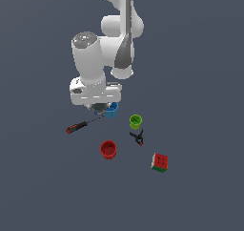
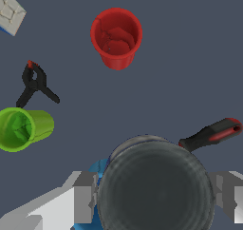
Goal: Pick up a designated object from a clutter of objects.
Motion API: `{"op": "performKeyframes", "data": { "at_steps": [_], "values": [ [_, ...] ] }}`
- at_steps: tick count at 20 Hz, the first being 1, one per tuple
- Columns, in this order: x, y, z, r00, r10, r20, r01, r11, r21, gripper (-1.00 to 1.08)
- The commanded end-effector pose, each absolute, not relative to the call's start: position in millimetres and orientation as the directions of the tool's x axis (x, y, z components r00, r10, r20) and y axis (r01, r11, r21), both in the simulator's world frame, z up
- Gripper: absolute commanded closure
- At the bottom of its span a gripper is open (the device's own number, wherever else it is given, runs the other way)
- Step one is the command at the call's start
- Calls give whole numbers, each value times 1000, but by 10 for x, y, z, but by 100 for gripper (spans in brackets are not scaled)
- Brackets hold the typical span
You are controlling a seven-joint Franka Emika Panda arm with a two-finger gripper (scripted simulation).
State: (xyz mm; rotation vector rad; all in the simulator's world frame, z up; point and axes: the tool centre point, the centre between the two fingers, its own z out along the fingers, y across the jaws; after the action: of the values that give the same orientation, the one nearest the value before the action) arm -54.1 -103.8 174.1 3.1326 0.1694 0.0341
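The dark-grey squat can (image 2: 154,186) sits between my gripper's (image 2: 155,199) two fingers (image 2: 83,198), which press on its two sides. It fills the near part of the wrist view and covers most of the blue cup (image 2: 97,169) and the screwdriver's shaft. In the exterior view the can (image 1: 98,107) shows just under the white hand, with the gripper (image 1: 99,106) around it and the blue cup (image 1: 112,111) right beside it.
A red-handled screwdriver (image 1: 76,127) (image 2: 211,134) lies towards the exterior view's left. A red cup (image 1: 108,149) (image 2: 116,36), a green cup (image 1: 136,121) (image 2: 21,128), a black clamp (image 1: 138,138) (image 2: 35,84) and a puzzle cube (image 1: 159,162) (image 2: 9,13) are spread around.
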Motion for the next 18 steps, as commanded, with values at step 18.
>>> {"op": "performKeyframes", "data": {
  "at_steps": [18],
  "values": [
    [-662, -1593, 3575, 994, 113, 6, 113, -994, 1, 108]
  ]
}}
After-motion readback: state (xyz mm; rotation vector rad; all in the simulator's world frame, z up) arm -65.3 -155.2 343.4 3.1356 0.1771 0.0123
